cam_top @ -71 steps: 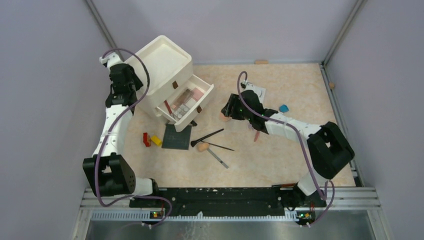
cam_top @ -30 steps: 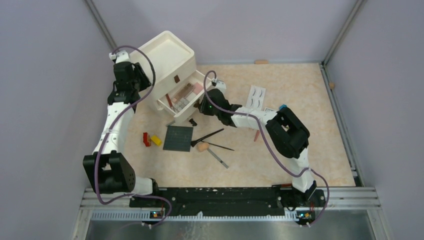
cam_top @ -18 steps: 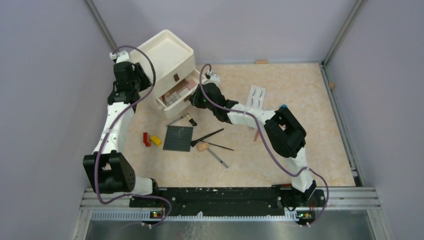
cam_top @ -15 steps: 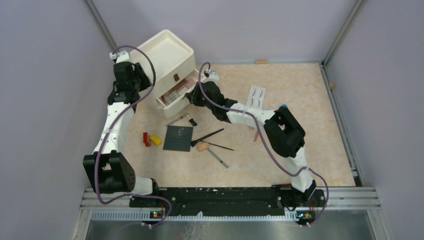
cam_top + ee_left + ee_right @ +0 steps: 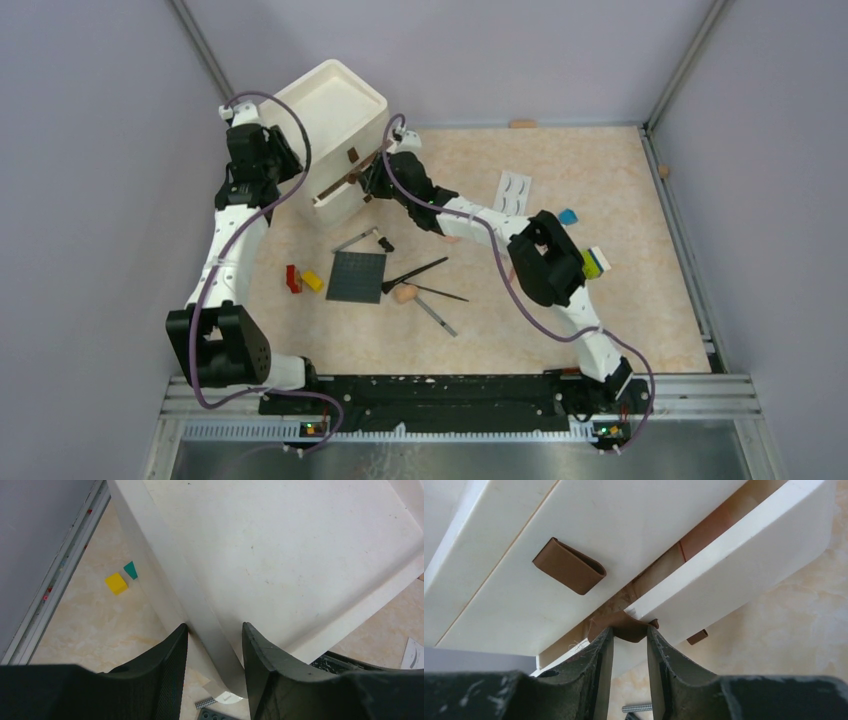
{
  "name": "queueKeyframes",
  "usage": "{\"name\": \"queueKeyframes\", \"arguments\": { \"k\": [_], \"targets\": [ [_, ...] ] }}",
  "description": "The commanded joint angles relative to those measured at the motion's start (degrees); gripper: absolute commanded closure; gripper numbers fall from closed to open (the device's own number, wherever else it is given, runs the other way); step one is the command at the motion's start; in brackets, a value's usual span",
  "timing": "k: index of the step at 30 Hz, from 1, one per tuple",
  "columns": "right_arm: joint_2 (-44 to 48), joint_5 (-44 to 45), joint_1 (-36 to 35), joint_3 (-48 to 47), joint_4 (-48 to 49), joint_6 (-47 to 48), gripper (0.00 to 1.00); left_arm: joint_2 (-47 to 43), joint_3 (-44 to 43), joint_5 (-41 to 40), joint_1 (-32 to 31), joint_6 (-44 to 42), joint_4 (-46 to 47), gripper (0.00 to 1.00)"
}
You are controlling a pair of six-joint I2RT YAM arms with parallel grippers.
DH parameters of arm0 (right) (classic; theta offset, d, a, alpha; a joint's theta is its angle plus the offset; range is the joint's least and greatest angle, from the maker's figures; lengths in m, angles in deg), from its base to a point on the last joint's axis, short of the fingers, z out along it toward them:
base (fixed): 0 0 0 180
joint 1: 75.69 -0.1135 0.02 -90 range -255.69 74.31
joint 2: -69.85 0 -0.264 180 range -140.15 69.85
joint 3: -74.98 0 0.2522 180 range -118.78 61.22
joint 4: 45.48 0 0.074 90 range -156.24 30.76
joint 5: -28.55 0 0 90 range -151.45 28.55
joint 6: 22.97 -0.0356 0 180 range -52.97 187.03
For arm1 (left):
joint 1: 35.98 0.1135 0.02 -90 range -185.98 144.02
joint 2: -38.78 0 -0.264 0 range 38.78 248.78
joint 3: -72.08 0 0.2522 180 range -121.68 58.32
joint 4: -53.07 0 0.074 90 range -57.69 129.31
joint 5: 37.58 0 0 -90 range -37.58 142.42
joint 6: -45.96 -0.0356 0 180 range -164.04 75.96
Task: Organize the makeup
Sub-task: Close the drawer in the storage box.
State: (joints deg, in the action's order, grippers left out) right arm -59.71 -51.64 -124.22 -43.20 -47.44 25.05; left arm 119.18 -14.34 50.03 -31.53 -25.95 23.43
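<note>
My left gripper (image 5: 215, 630) is shut on the rim of the white drawer box (image 5: 330, 105) at its left side, one finger on each face of the wall. The lower drawer (image 5: 734, 565) stands out only a little, and my right gripper (image 5: 627, 632) is pushing against its brown pull tab (image 5: 624, 624). Loose makeup lies on the table in front: a dark brush (image 5: 415, 272), a round peach puff (image 5: 405, 293), a thin pencil (image 5: 441, 293), a grey pencil (image 5: 437, 316), a small black tube (image 5: 385, 243) and a white false-eyelash card (image 5: 514, 191).
A dark studded plate (image 5: 356, 276) lies by a red brick (image 5: 293, 279) and a yellow brick (image 5: 313, 281). A blue piece (image 5: 567, 216) sits right of the card. Left of the box lie a yellow cube (image 5: 116, 583) and a green piece (image 5: 131, 570). Walls stand close on three sides.
My right gripper has moved up and left with the drawer front, and the drawer has slid from wide open to nearly shut. The left arm has stayed on the box.
</note>
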Motion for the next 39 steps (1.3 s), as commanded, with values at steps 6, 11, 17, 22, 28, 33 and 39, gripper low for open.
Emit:
{"name": "queueKeyframes", "arguments": {
  "k": [6,11,17,22,28,33,39],
  "targets": [
    [-6.81,-5.72,0.92,-8.75,5.2,1.11,0.69,1.85,2.46,7.83,-1.55,0.46,-4.86,0.53],
    [-1.44,-5.15,0.96,1.22,11.66,1.95,0.69,1.6,2.5,7.96,-1.54,0.46,-4.78,0.53],
    [7.59,-0.95,0.93,16.41,18.1,2.76,0.67,1.7,2.44,8.14,-1.53,0.51,-4.78,0.54],
    [7.37,1.05,1.15,17.01,15.84,2.28,0.67,1.94,2.4,8.22,-1.53,0.55,-4.73,0.54],
    [0.34,-1.96,2.54,6.38,12.4,1.11,0.68,1.95,2.27,7.83,-1.57,0.31,-4.69,0.54],
    [-8.61,-5.05,3.5,-8.76,6.52,2.19,0.68,2.02,2.4,8.08,-1.57,0.28,-4.63,0.54],
    [-8.89,-6.66,3.97,-9.56,6.41,1.67,0.68,2.11,2.45,8.48,-1.55,0.28,-4.6,0.54]
  ]
}}
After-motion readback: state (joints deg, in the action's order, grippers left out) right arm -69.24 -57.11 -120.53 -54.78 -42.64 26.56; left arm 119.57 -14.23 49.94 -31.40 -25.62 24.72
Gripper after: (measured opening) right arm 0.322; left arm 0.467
